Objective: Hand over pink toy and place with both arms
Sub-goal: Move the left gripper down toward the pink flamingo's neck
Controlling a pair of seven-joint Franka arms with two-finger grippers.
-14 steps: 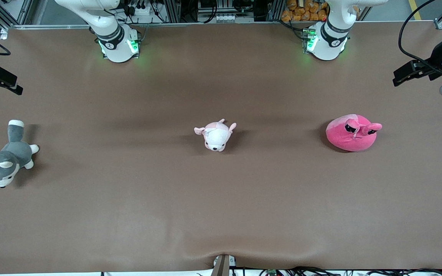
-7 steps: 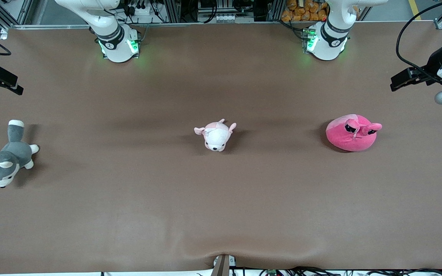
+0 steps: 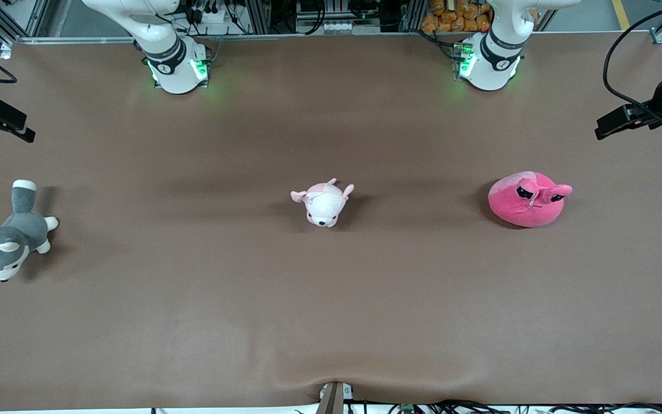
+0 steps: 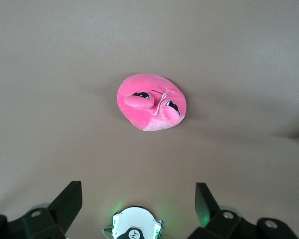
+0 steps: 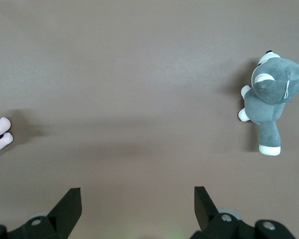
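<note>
The pink toy (image 3: pixel 529 198), a hot-pink rounded plush with two floppy ears and dark eyes, lies on the brown table (image 3: pixel 331 316) toward the left arm's end. It also shows in the left wrist view (image 4: pixel 150 102), apart from the fingers. My left gripper (image 3: pixel 609 123) hangs high over the table's edge at the left arm's end, open and empty (image 4: pixel 137 196). My right gripper (image 3: pixel 6 123) waits over the table's edge at the right arm's end, open and empty (image 5: pixel 137 199).
A pale pink-and-white puppy plush (image 3: pixel 324 202) lies mid-table. A grey-and-white husky plush (image 3: pixel 9 238) lies at the right arm's end, also in the right wrist view (image 5: pixel 271 94). The arm bases (image 3: pixel 176 63) (image 3: pixel 489 60) stand along the table's edge farthest from the camera.
My left gripper swung slightly inward over the table, then back out toward the left arm's end. The toys and the right gripper have not moved.
</note>
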